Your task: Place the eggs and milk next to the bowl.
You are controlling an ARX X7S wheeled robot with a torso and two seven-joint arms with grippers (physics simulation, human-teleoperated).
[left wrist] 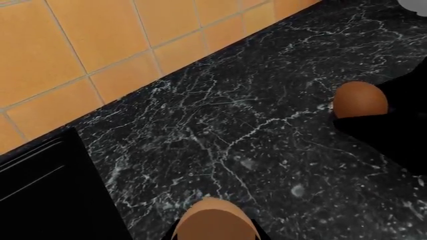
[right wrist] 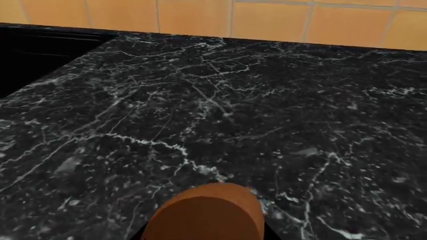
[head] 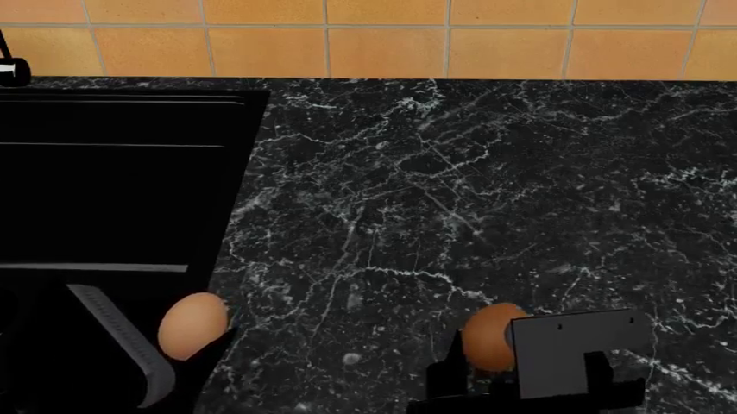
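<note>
Left gripper (head: 190, 345) clamped on pale egg (head: 192, 324), right gripper (head: 489, 366) on darker egg (head: 495, 336), both over counter (head: 461, 198); bowl, milk unseen; risking cracked or dropped eggs from squeezing.

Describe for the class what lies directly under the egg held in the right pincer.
Beneath the darker egg lies black marble countertop, with nothing else visible on it there. The egg's underside and the spot right below it are hidden by the right pincer.
</note>
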